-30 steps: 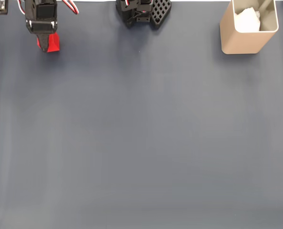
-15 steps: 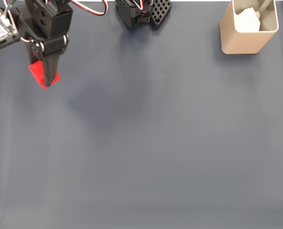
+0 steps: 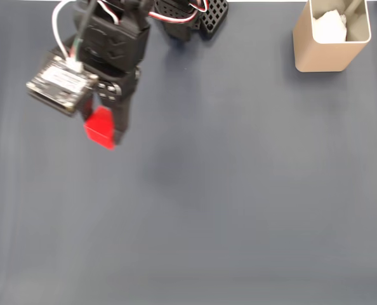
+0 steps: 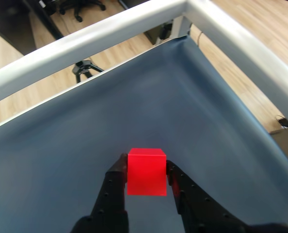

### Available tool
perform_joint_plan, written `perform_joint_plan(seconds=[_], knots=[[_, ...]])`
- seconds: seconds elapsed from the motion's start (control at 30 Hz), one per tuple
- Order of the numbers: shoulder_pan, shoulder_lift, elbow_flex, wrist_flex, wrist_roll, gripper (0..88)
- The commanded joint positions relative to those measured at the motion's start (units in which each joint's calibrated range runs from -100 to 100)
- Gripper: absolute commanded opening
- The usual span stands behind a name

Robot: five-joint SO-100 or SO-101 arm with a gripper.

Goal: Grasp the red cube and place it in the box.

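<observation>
Red cube [image 4: 146,172] between hand [image 4: 146,177] fingers

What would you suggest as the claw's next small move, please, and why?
Probably carry the red cube to the right in the fixed view, toward the tan box. The claw is shut on the cube with a finger on each side, and it appears lifted off the table, while the box stands far off at the top right with its mouth open.
</observation>
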Motion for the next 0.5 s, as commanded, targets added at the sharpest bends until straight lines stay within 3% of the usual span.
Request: perform_joint_plan(seconds=[0.0,0.47], knots=[[-6.0,-3.3,-3.5,0.8,0.7,0.1],[-19.8,-5.5,-3.2,1.8,2.3,0.1]])
